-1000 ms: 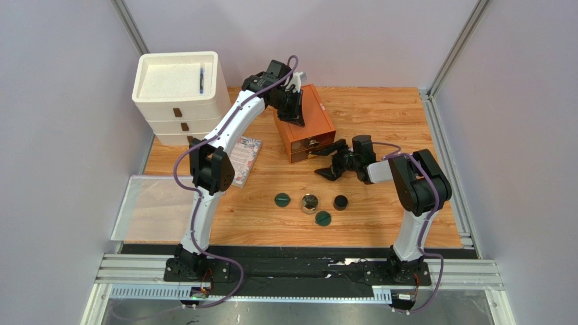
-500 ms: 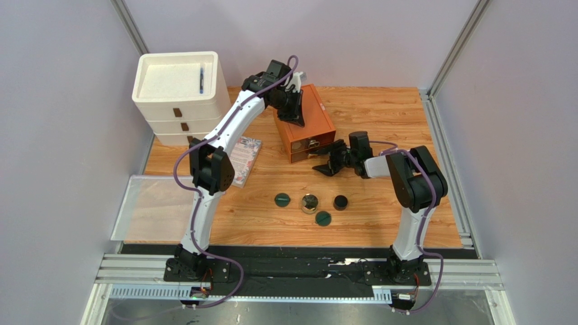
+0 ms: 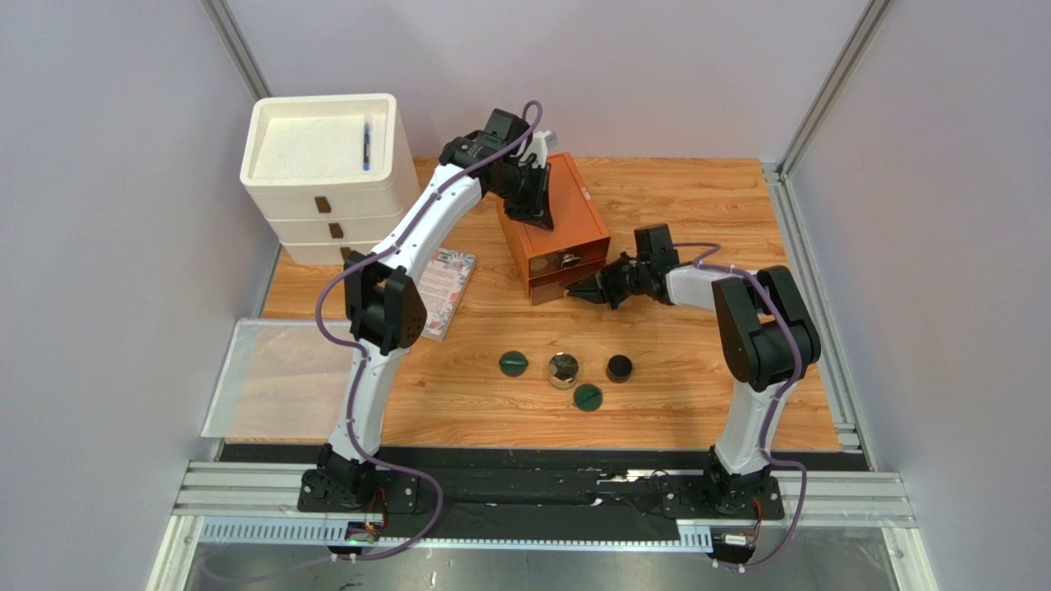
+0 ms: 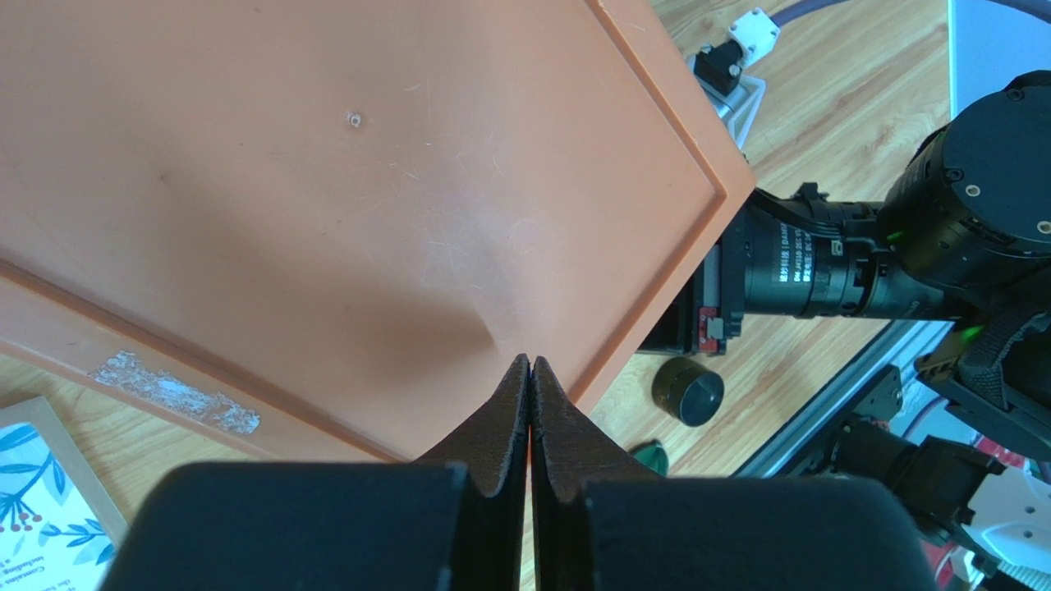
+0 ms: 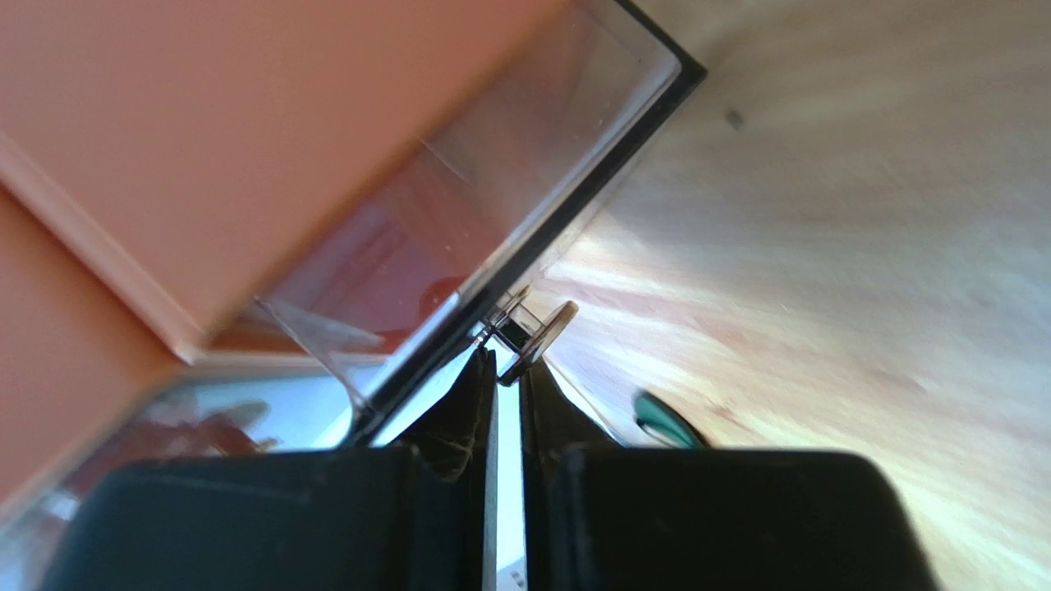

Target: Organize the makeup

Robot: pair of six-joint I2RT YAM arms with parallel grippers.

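On the wood in front of the orange-brown drawer box (image 3: 558, 222) lie two dark green compacts (image 3: 513, 363) (image 3: 587, 397), a gold-rimmed compact (image 3: 564, 368) and a black jar (image 3: 619, 367). My left gripper (image 4: 529, 365) is shut with nothing in it, its tips pressed on the box top (image 4: 370, 185). The black jar (image 4: 687, 392) shows beyond the box edge. My right gripper (image 5: 507, 367) is at the clear front of the box's drawer (image 5: 494, 209), shut on its small knob (image 5: 533, 333). A dark green compact (image 5: 666, 421) shows just past the fingers.
A white three-drawer stack (image 3: 323, 185) stands at the back left with a blue pen (image 3: 366, 145) on top. A floral notebook (image 3: 447, 286) lies beside the left arm. A clear tray (image 3: 265, 376) sits at the left edge. Metal rails run along the right side.
My right gripper closed on the knob. The left arm and the makeup on the table stayed still.
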